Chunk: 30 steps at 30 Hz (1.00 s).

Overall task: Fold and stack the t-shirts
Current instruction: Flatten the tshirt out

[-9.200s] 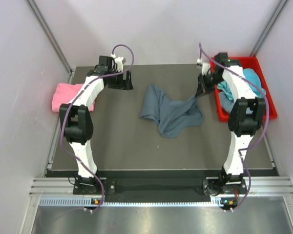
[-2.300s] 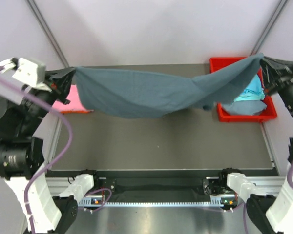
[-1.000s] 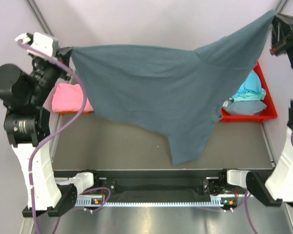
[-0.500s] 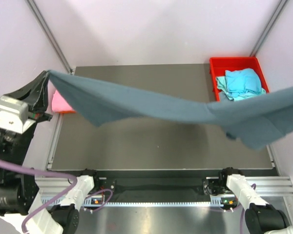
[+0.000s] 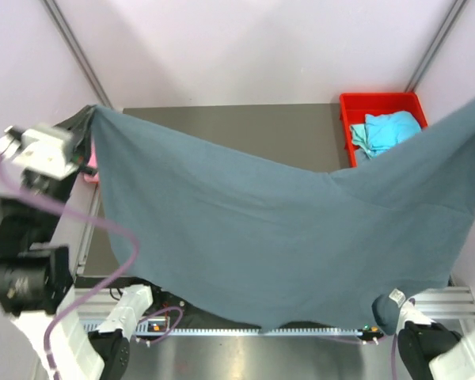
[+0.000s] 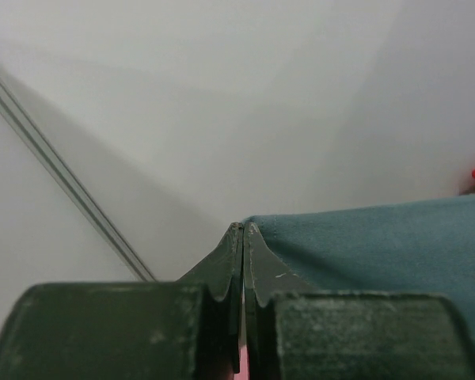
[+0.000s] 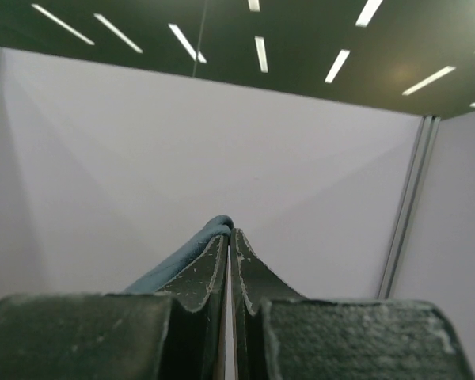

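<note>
**A:** Where's the shirt?

**B:** The slate-blue t-shirt (image 5: 285, 237) is in the air, spread wide above the counter (image 5: 245, 131). The left pincer (image 6: 242, 234) is clamped on one corner. The right pincer (image 7: 229, 236) is pinched on the other, outside the overhead view.

**A:** How would you lay it down well?

**B:** I'd hold both corners level and taut, let the hanging hem touch first, then draw it flat.

**A:** Anything in the way?

**B:** A pink garment (image 5: 89, 166) lies at the left edge. At the far right is the red bin (image 5: 378, 98) with teal shirts (image 5: 389, 128). The cloth could drape over either one.
</note>
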Available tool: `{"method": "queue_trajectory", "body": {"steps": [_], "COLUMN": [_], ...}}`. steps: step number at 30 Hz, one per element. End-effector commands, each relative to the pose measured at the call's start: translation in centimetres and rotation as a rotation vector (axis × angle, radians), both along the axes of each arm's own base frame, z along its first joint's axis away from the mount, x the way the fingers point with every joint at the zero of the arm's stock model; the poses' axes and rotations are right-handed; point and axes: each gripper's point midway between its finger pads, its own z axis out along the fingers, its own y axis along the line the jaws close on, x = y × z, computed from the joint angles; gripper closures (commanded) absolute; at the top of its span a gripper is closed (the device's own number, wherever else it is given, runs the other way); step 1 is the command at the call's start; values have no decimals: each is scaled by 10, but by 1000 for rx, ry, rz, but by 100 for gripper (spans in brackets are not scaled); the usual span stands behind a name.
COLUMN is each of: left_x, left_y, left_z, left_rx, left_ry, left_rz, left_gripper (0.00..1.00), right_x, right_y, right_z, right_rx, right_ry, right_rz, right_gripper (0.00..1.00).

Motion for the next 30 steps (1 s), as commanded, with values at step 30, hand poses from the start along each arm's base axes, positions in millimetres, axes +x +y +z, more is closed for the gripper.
{"method": "queue_trajectory", "body": {"steps": [30], "left_x": [398], "left_y": [-33], "left_z": [-471], "left_rx": [117], "left_ry": [991], "left_rz": [27], "left_gripper": [100], "right_x": [583], "right_y": [-7], "right_z": [-511], "right_rx": [-83], "right_ry": [1189], "right_rz": [12], "right_gripper": [100]}}
